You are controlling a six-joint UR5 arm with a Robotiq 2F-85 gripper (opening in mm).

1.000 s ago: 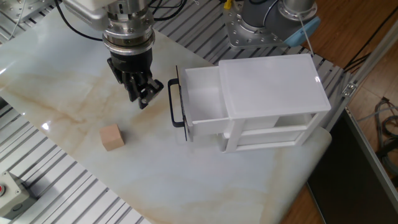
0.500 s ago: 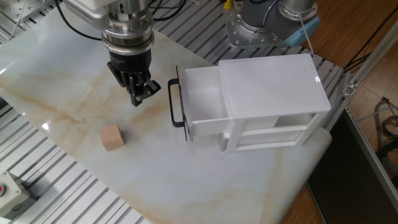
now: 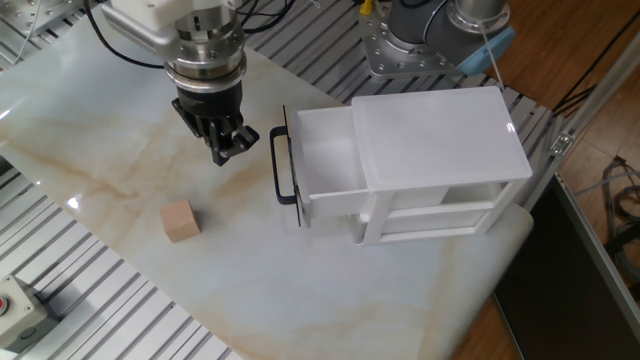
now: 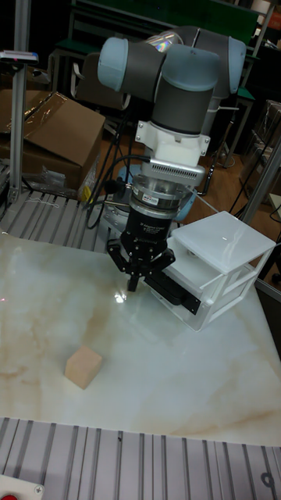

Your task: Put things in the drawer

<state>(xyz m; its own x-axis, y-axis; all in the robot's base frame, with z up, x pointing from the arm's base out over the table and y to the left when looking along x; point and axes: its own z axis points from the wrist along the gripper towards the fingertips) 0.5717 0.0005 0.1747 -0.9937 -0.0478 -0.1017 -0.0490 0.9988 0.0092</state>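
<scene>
A small light-tan wooden cube (image 3: 180, 220) rests on the marble tabletop, also seen at the front left in the tall view as the cube (image 4: 83, 367). The white top drawer (image 3: 328, 150) stands pulled out of the cabinet (image 3: 440, 125), its black bar handle (image 3: 283, 166) facing left, and nothing shows inside it. My gripper (image 3: 222, 152) hangs just left of the handle, above and behind the cube, with its fingers together and nothing in them. In the tall view the gripper (image 4: 133, 283) points down beside the handle (image 4: 176, 292).
Ribbed metal table sections (image 3: 120, 310) border the marble sheet on the front left. My own arm's base (image 3: 410, 40) stands behind the cabinet. A cardboard box (image 4: 47, 133) lies beyond the table's far left. The table's right edge (image 3: 540, 200) runs close to the cabinet.
The gripper has hardly moved. Cube and drawer have not moved.
</scene>
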